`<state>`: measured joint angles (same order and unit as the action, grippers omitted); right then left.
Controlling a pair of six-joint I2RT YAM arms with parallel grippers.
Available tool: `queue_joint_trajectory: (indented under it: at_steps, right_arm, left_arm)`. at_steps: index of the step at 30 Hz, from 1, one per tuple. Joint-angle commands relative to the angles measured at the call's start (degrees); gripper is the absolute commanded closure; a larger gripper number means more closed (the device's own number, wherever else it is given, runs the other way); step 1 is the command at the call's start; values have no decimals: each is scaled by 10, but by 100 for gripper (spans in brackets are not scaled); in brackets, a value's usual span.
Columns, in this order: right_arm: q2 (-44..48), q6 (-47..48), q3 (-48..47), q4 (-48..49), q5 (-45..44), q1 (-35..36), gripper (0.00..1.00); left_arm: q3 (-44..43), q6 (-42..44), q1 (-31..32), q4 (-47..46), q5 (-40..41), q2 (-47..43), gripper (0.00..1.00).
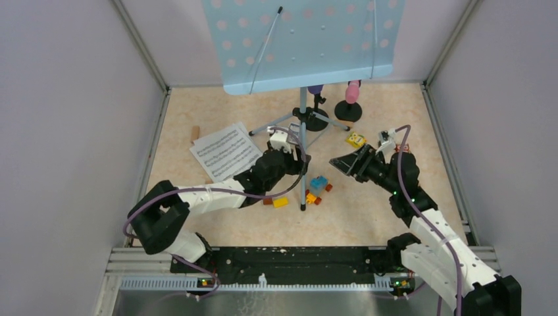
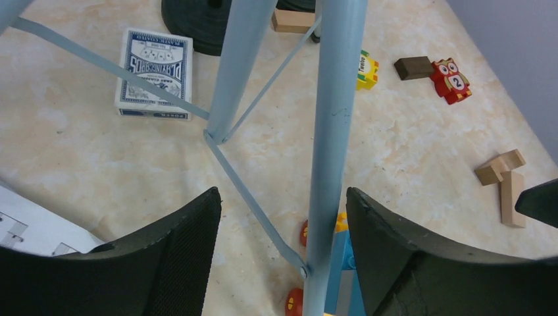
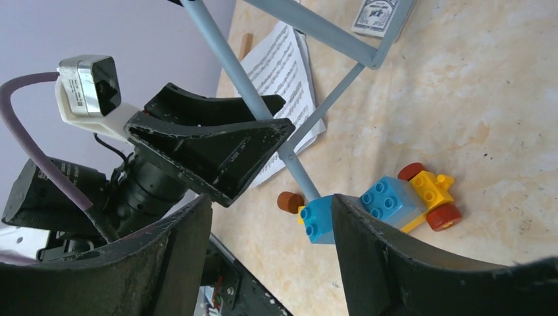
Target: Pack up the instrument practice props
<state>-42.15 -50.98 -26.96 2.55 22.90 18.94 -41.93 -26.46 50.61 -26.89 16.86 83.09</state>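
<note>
Left fingers (image 2: 177,263) stand apart on either side of a pale blue leg (image 2: 332,131) of the music stand (image 1: 309,46). The leg sits close to one finger, with a clear gap to the other, at mid-frame in the overhead view. Right fingers (image 3: 401,263), just right of centre, are likewise spread and hold nothing, pointing left toward the same leg. A toy car of blue, yellow and red bricks (image 3: 401,201) lies on the desk (image 1: 395,217) near the leg's foot. The stand is upright on its tripod, its perforated panel filling the top centre of the overhead frame. White sheet music (image 1: 226,151) lies flat on the desk left of centre, just beyond the left arm. Behind the stand's post, at upper centre, a purple microphone (image 1: 316,89) and a pink microphone (image 1: 353,91) sit in black round-based holders (image 1: 348,110). A blue-and-white box of playing cards (image 2: 154,72) lies at the upper left of the left wrist view. Loose wooden blocks (image 2: 507,184) lie at its right.
</note>
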Motion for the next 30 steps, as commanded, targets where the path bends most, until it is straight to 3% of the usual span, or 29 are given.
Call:
queue_joint_trajectory:
  at_steps: [1,5,7,9,14,17,30]
  right_arm:
    - [-27,13,-32,18,-32,-3,34]
    - [-92,-28,-64,53,-30,-3,36]
    - [-123,-72,-72,103,-22,-3,36]
    - [-150,-119,-75,164,-19,-3,37]
    - [-222,-216,-85,333,-30,-3,37]
    - [-282,-248,-106,404,-18,-3,40]
    - [-450,-346,-141,602,20,-5,60]
  left_arm:
    - [-43,-18,17,-4,42,34,27]
    - [-52,-29,21,-1,51,58,44]
    - [-57,-32,22,3,43,65,65]
    - [-56,-41,24,7,39,69,78]
    - [-64,-47,31,21,33,85,96]
    - [-64,-46,33,20,30,96,100]
    - [-65,-62,34,59,24,120,100]
